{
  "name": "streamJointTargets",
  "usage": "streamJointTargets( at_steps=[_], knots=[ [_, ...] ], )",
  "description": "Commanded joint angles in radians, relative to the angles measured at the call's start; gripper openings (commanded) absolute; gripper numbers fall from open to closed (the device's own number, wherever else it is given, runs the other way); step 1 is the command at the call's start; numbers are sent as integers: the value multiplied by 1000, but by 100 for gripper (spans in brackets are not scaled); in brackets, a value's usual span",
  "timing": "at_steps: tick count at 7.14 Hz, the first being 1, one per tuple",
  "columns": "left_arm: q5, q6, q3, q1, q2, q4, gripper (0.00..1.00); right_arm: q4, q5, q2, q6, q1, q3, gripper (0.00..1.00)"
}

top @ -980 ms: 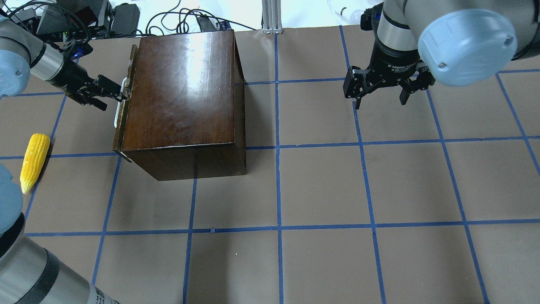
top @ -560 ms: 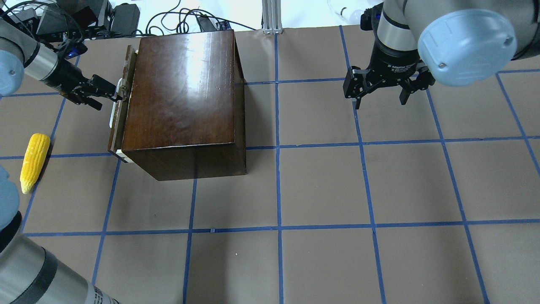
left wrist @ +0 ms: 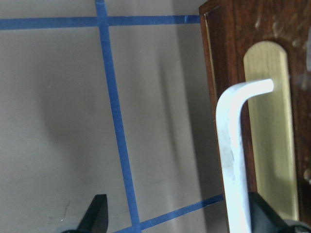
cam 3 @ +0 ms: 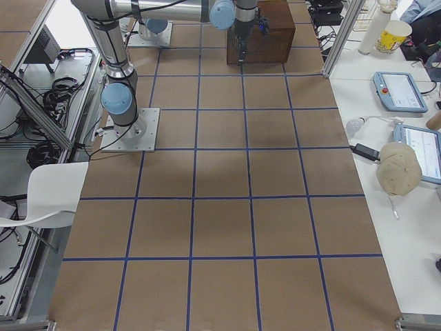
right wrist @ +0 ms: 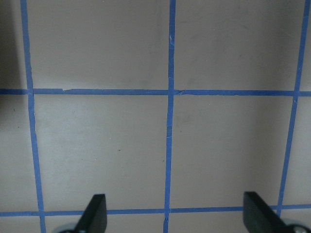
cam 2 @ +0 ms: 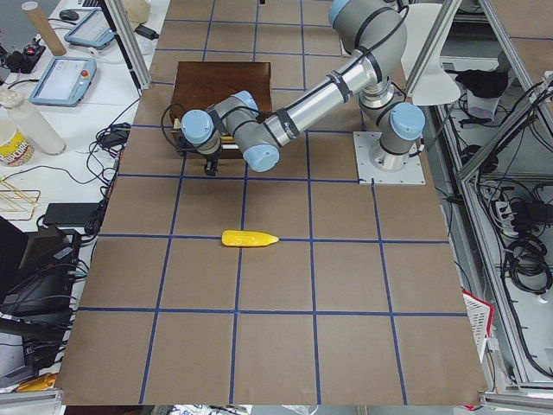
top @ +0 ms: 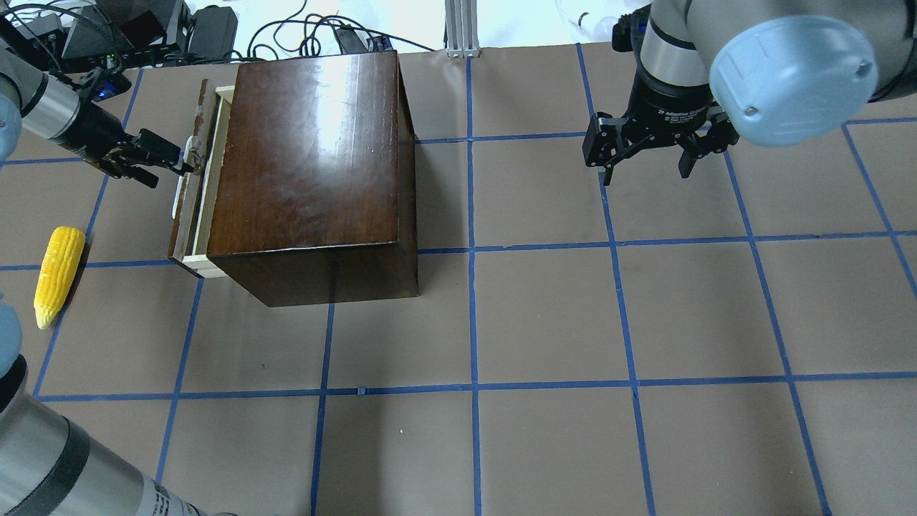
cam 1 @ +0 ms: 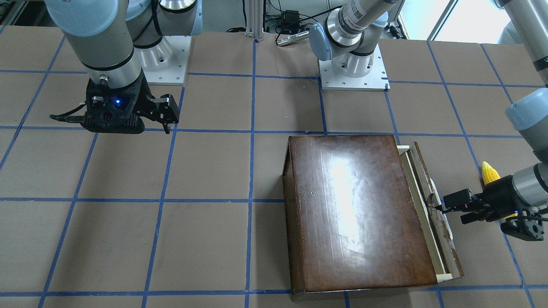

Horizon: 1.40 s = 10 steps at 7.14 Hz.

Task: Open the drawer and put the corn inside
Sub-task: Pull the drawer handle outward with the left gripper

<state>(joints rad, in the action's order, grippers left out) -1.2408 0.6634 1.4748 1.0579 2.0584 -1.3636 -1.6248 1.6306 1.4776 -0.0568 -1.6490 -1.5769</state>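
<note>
The drawer (top: pixel 188 193) stands a small way out of the left side of the dark-brown box (top: pixel 311 150), and a strip of its pale tray shows. My left gripper (top: pixel 172 163) is at the drawer's whitish handle (left wrist: pixel 231 145). Its fingers are spread wide, and the handle lies between them, close to the right finger (left wrist: pixel 265 213). The yellow corn (top: pixel 57 274) lies on the table to the left of the drawer, apart from both grippers. It also shows in the exterior left view (cam 2: pixel 249 239). My right gripper (top: pixel 648 168) is open and empty, hovering over bare table at the far right.
The brown paper table (top: pixel 544 322) carries a blue tape grid. Cables and equipment (top: pixel 179 29) lie beyond the far edge behind the box. My left arm's elbow (top: pixel 43 459) is in the near left corner.
My left gripper has moved left with the handle, and the drawer has slid further out of the box. The corn and the right arm have not moved.
</note>
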Motion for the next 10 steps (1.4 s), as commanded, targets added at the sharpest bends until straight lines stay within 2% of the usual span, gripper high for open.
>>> streamJointTargets(
  at_steps=[1, 3, 10],
  knots=[
    [-6, 39, -5, -3, 0, 1, 100, 0, 0, 0, 0, 0, 0, 100],
    [-29, 54, -39, -4, 18, -2, 100, 0, 0, 0, 0, 0, 0, 100],
    [-60, 125, -59, -24, 35, -3, 100, 0, 0, 0, 0, 0, 0, 100]
  ],
)
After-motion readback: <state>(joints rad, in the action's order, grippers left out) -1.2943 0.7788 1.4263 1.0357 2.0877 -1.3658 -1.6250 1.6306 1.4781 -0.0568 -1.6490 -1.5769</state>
